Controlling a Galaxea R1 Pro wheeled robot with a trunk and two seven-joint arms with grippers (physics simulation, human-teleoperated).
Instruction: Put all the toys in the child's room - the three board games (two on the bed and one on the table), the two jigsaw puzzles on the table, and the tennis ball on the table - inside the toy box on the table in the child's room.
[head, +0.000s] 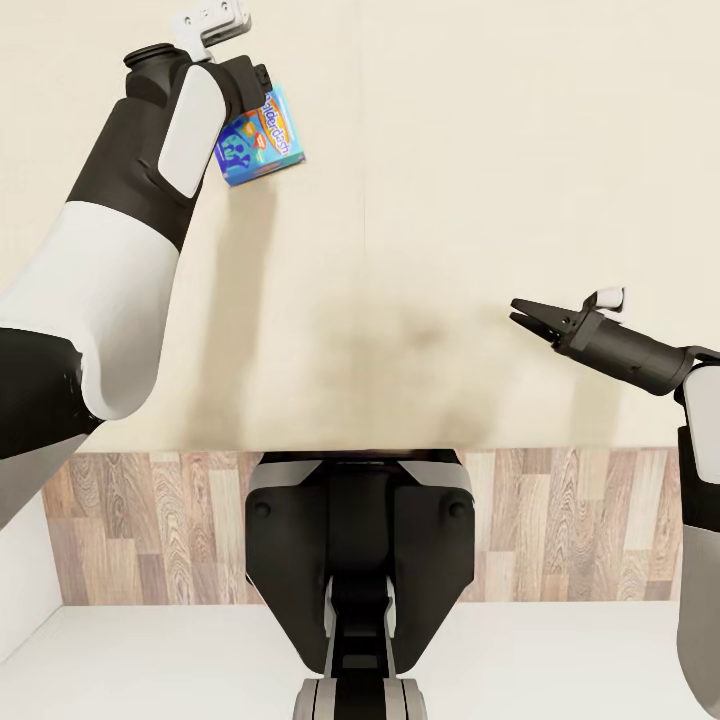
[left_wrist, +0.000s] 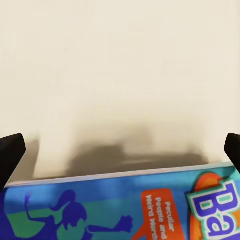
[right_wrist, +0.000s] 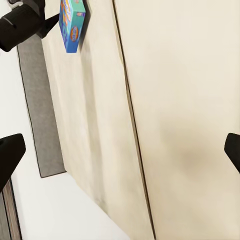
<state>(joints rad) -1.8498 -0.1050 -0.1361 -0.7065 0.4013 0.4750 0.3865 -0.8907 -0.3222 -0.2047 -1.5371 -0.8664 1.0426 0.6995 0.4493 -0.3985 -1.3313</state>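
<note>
A blue board game (head: 262, 140) with cartoon print hangs tilted above the beige bed (head: 430, 180), at the far left of the head view. My left gripper (head: 252, 108) is shut on it. In the left wrist view the box (left_wrist: 120, 205) spans the space between both fingers, over its shadow on the mattress. The right wrist view shows the same box (right_wrist: 72, 22) held edge-up off the bed. My right gripper (head: 520, 311) hovers over the mattress at the right, open and holding nothing, its fingertips (right_wrist: 10, 155) wide apart.
The mattress has a thin seam (right_wrist: 130, 100) running across it and a grey frame edge (right_wrist: 42, 110). A strip of wooden floor (head: 150, 530) runs along the bed's near side, then a white surface (head: 150, 660). My trunk (head: 358, 560) stands at the bed's edge.
</note>
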